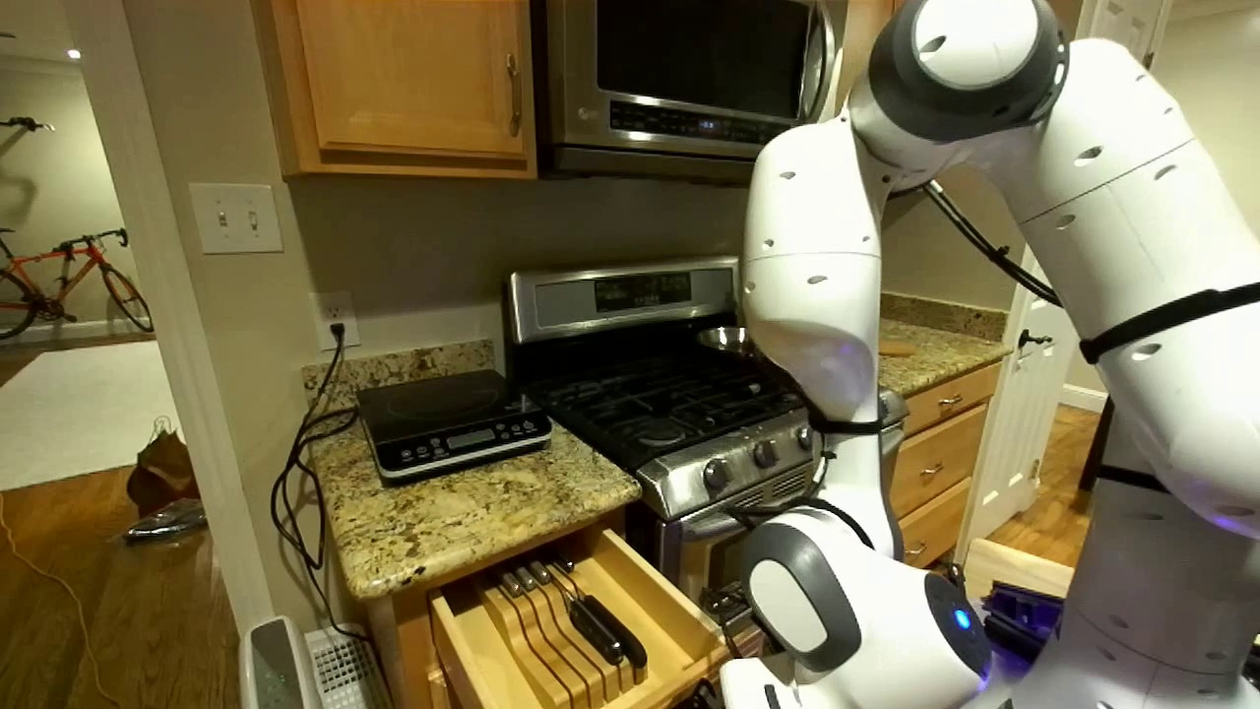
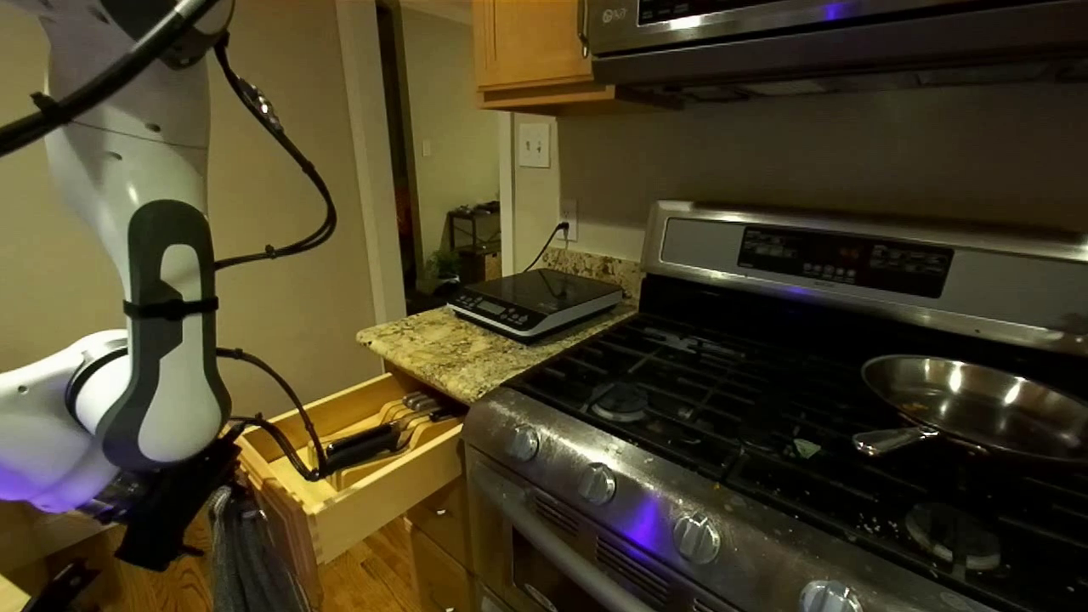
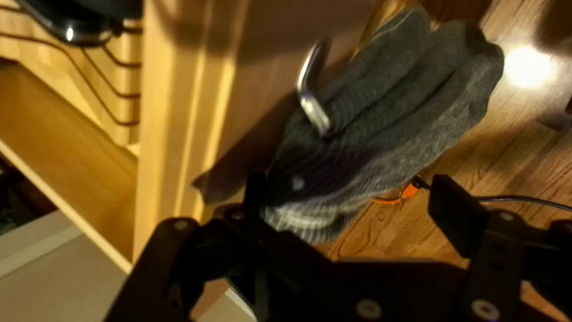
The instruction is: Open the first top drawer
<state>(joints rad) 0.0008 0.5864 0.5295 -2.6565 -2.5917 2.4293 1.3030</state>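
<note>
The first top drawer (image 1: 645, 576) stands pulled out from under the granite counter; it also shows in an exterior view (image 2: 387, 497) and the wrist view (image 3: 154, 134). Inside lies a wooden divider tray (image 1: 519, 630) with dark-handled utensils (image 1: 608, 632). The drawer front has a curved metal handle (image 3: 308, 91), with a grey cloth (image 3: 389, 107) hanging through it. My gripper (image 3: 351, 201) is open, its fingers wide apart, just outside the drawer front near the cloth. Whether a finger touches the cloth, I cannot tell. The black gripper also shows in an exterior view (image 2: 166, 518).
The stove (image 2: 739, 408) stands beside the drawer, with a steel pan (image 2: 977, 408) on it. A portable cooktop (image 1: 453, 423) sits on the counter (image 1: 472, 512). An air unit (image 1: 281, 665) and cables (image 1: 305, 473) are left of the drawer. Arm cables (image 2: 293, 459) hang over the drawer.
</note>
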